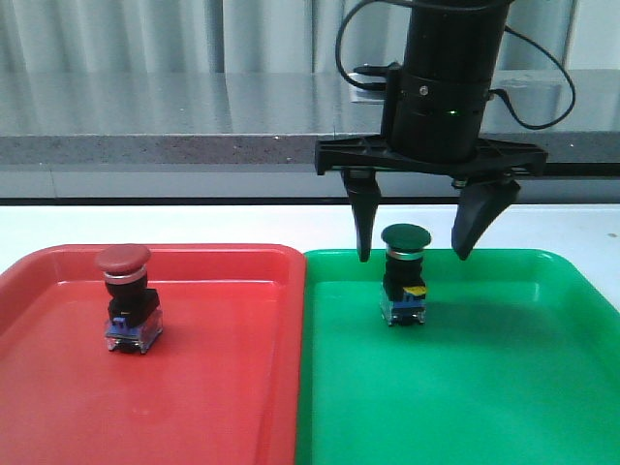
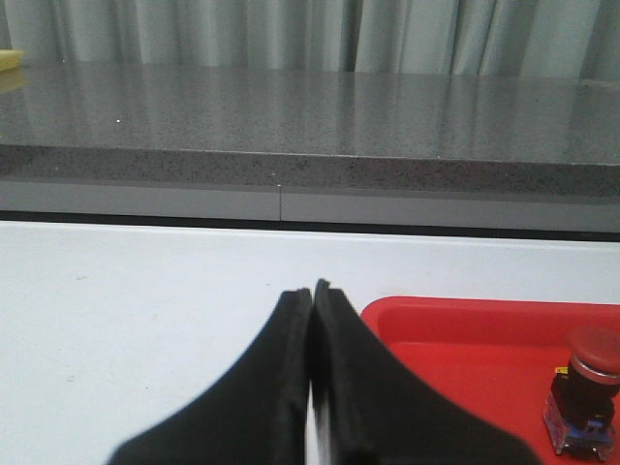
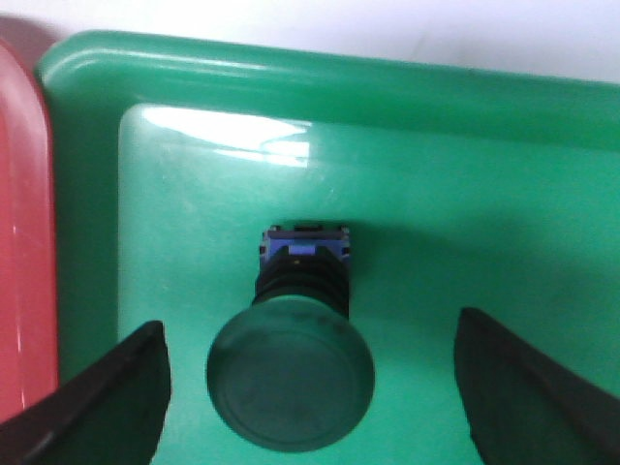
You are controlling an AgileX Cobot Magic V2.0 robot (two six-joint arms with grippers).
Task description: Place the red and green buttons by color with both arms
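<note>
**Buttons upright in matching trays; right gripper spread over green one**

Hidden or cut off: the left arm does not appear in the front view. The left wrist view shows only the left gripper [image 2: 312,295] fingers, their bases cut off at the frame edge. The right arm's upper part leaves the front view at the top. In the right wrist view both fingers' bases are cut off at the frame edge.

Left gripper: fingers pressed together, tips touching, nothing between them. It sits over the white table [image 2: 145,310], beside the red tray [image 2: 465,329], clear of it.

Red button [image 1: 128,295]: stands upright in the red tray [image 1: 223,387], dark-red cap on top, silver collar, black body, blue-clear base. Nothing touches it.

Green button [image 1: 404,276]: stands upright in the green tray [image 1: 504,387], toward its far left part; dark-green cap, black body with a yellow mark, blue-clear base.

Right gripper [image 1: 415,254]: fingers spread wide, one on each side of the green cap, tips at about cap height. Both stand clear of the cap; the right wrist view shows tray floor on either side.
</note>
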